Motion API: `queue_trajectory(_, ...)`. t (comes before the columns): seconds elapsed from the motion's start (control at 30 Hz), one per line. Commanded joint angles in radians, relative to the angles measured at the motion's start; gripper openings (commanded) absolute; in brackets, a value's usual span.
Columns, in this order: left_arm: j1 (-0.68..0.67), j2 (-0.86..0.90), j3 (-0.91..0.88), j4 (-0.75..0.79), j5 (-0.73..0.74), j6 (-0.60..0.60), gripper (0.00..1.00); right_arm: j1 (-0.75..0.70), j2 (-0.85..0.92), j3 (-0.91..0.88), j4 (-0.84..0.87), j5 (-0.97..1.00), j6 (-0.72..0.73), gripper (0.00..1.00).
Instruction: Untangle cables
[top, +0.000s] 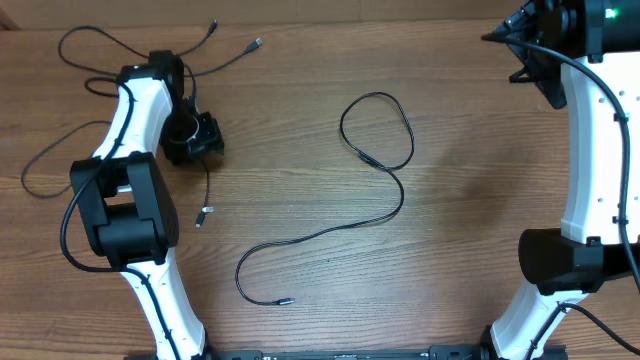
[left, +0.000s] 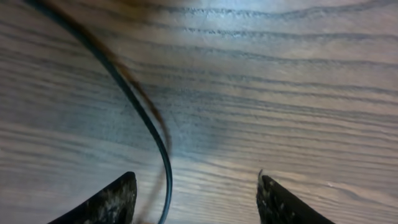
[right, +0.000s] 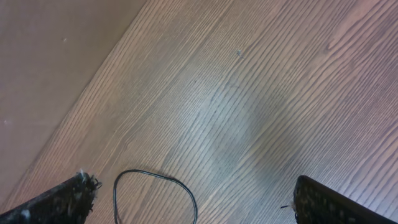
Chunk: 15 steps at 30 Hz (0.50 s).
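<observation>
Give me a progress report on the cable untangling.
Done: one cable lies alone in the middle, apart from the rest. In hand: the left gripper is open low over the table, a strand running between its jaws, not gripped. Left: the other cables bunch around the left arm and need separating. The right gripper is open and holds nothing.

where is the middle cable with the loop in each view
Overhead: looped cable mid-table, tail trailing down-left.
Left wrist: not in it; a different cable crosses that view.
Right wrist: probably its loop, bottom edge, left of centre.
Shared landmark: the wood-grain table.
</observation>
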<state>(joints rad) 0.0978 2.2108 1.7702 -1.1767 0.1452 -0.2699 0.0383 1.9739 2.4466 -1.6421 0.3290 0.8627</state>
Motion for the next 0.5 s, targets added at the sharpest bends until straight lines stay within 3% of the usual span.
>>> queue_trajectory(0.0, -0.001, 0.005, -0.045, 0.032, -0.024, 0.031, 0.67, -0.002, 0.000, 0.010, 0.002, 0.014, -0.004, 1.00)
queue_trajectory(0.33, -0.016, 0.006, -0.165, 0.171, -0.087, 0.008, 0.49, -0.002, 0.000, 0.010, 0.002, 0.014, -0.003, 1.00)
queue_trajectory(0.47, -0.034, 0.007, -0.200, 0.219, -0.140, 0.002, 0.22, -0.002, 0.000, 0.010, 0.002, 0.014, -0.003, 1.00)
